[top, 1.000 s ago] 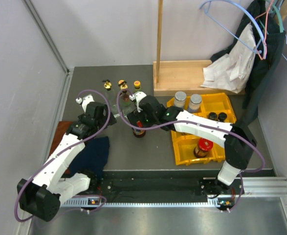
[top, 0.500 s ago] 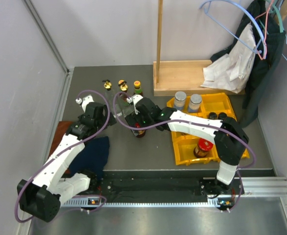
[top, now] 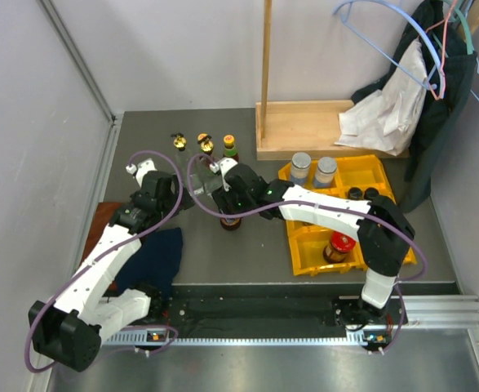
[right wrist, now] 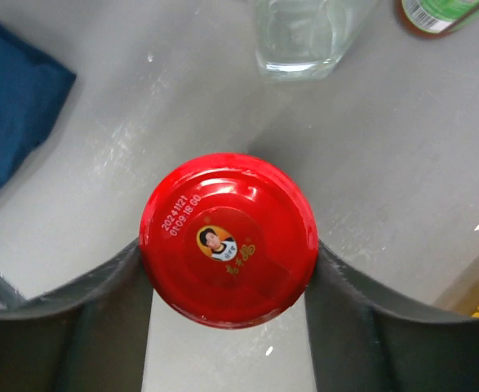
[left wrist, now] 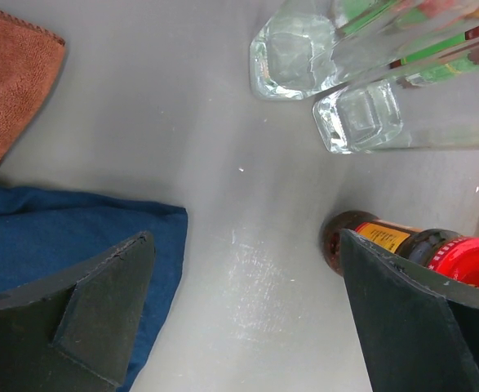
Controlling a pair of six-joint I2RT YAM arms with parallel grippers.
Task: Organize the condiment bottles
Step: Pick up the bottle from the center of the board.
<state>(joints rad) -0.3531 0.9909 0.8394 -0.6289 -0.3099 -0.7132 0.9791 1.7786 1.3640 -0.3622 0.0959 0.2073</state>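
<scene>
A dark jar with a red lid [right wrist: 228, 238] stands on the grey table, and my right gripper [right wrist: 227, 255] is shut on it, a finger pressed to each side of the lid. From above, that jar [top: 232, 222] shows just under the right wrist. Its side [left wrist: 402, 245] also appears by the right finger in the left wrist view. My left gripper [left wrist: 247, 327] hangs open over bare table, holding nothing. Two clear gold-stoppered bottles [top: 179, 141] [top: 205, 143] and a small dark bottle [top: 229, 144] stand behind. Silver-lidded jars [top: 301, 165], dark bottles [top: 355, 193] and another red-lidded jar [top: 340, 245] sit in the yellow bin [top: 386, 175].
A blue cloth [top: 157, 253] and a brown cloth [top: 100, 220] lie at the left, under the left arm. A wooden stand [top: 312, 126] with an upright post is at the back. Clothes and hangers [top: 435, 73] fill the far right corner.
My right gripper has moved left and down over the red-lidded jar and closed its fingers onto the lid. The left arm has not moved.
</scene>
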